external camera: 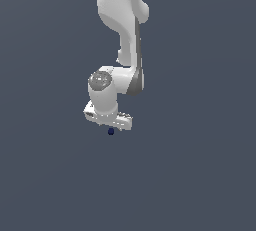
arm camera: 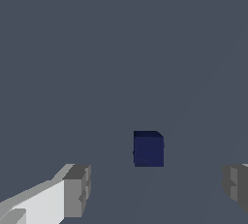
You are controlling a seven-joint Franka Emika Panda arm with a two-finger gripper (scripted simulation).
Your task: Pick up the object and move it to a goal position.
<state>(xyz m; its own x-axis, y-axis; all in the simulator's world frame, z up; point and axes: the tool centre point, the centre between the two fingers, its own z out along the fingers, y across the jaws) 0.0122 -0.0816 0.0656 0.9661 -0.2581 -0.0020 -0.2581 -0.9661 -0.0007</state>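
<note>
Hovering spread wide, the gripper [arm camera: 155,189] sits above the block [arm camera: 148,149] untouched (fingertips cropped in the wrist view).

A: Any writing, labels or numbers to read here?

B: None. The arm [external camera: 120,40] carries no brand or marking that can be made out.

A: And the small block [arm camera: 148,149]?

B: Plain dark blue faces, no letters or signs on them.
</note>
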